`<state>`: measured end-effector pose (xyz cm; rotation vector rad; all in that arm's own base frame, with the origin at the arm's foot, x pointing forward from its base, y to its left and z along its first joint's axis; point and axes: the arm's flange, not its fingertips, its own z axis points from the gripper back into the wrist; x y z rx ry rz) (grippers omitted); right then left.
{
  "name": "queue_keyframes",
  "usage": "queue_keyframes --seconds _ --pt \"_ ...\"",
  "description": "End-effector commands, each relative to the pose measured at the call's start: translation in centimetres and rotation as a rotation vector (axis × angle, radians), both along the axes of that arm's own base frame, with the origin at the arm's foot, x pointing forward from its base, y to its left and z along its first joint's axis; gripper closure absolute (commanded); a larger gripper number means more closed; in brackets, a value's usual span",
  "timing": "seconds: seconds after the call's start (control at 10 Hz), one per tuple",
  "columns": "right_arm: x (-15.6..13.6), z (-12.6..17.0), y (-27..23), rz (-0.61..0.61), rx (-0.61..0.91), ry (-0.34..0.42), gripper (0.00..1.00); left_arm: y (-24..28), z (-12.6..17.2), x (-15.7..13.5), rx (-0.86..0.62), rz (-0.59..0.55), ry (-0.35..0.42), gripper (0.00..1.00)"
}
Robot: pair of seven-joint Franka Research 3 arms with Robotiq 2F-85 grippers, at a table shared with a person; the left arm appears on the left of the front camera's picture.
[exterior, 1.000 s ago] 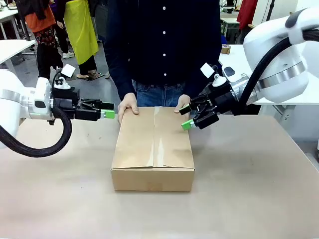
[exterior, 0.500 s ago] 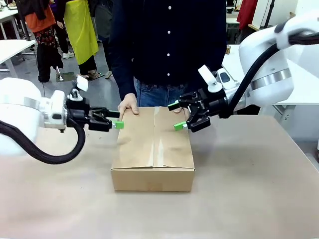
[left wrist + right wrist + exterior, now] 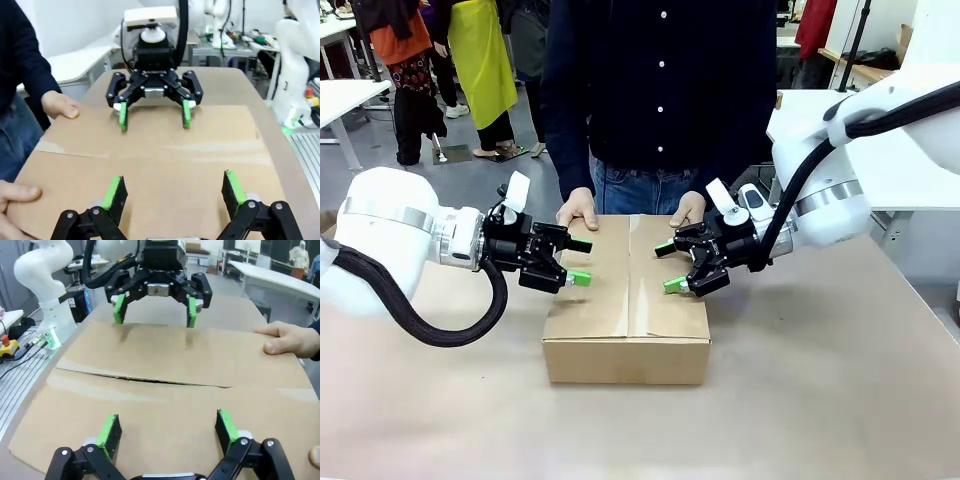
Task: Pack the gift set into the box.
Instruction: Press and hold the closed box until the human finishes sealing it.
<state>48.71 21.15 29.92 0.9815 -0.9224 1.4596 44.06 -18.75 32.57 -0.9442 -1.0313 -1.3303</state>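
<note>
- The large plain brown cardboard box [image 3: 626,300] sits centre frame on the tan table [image 3: 820,380], flaps closed.
- The left gripper [image 3: 581,261] is over the box's left edge, jaws spread.
- The right gripper [image 3: 668,267] is over its right half, jaws spread.
- A person's hand [image 3: 577,208] and a second hand [image 3: 687,208] rest on its far edge.

No text, label or number can be read with certainty. A faint line of pale print [image 3: 152,73] is seen on the black body of the right gripper [image 3: 154,119], toward 12 o'clock in the left wrist view, but it is too small and blurred to be made out.
</note>
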Motion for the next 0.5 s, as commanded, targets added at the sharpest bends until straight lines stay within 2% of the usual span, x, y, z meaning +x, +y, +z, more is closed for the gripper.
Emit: queue_keyframes --seconds 0.0,0.2,0.4 --pt "-0.3 -0.2 1.7 -0.057 -0.074 -0.007 0.00 0.0 -0.7 0.7 0.068 -0.046 -0.020 0.00" --pt "-0.2 0.0 1.0 -0.090 -0.106 0.000 0.00 -0.7 -1.1 1.1 0.062 -0.024 -0.053 0.00" --pt "-0.3 0.1 0.3 -0.157 -0.143 0.013 0.00 -1.5 -1.2 1.5 0.069 -0.013 -0.043 0.00"
